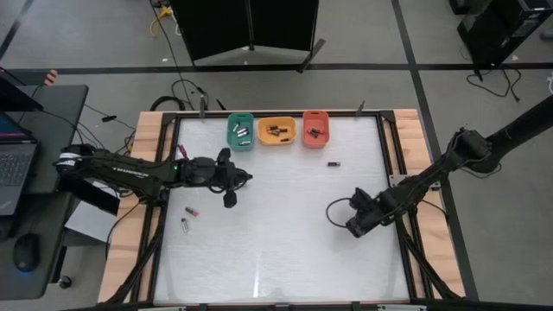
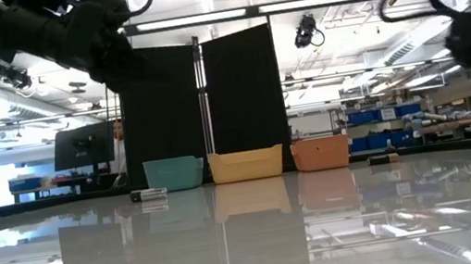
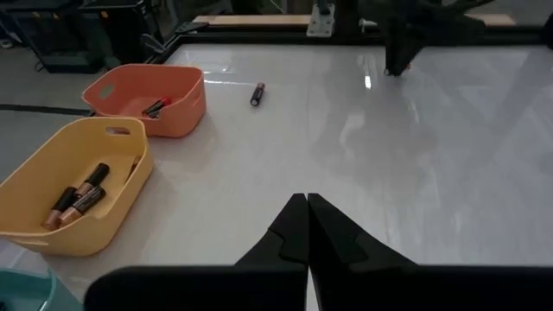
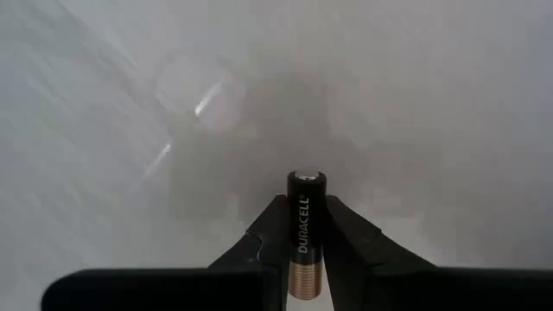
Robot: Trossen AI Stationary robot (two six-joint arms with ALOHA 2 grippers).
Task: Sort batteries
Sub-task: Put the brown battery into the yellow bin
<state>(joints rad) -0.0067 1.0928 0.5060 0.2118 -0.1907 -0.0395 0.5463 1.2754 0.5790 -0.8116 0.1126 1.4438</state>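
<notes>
Your right gripper is clamped on a battery, held lengthwise between the two fingers with its silver end poking out past the tips. In the overhead view that gripper sits over the right half of the table, well apart from the trays.

Your left gripper has its fingers pressed together with nothing between them; it waits over the left side of the table, near the green tray.

Remaining stock: one loose battery lies just in front of the red tray, and two more, one pink-banded and one silvery, lie on the left side. The orange tray already holds several.

Risks, as judged from this position:
- The grip covers only part of the battery's length. A quick swing toward the trays could let it pivot or slide out.
- A round body on smooth fingers may roll on release and miss the tray.
- The wrong tray is possible; check the type before you drop it.
- A reach to the far trays brings your arms closer; keep them apart.
</notes>
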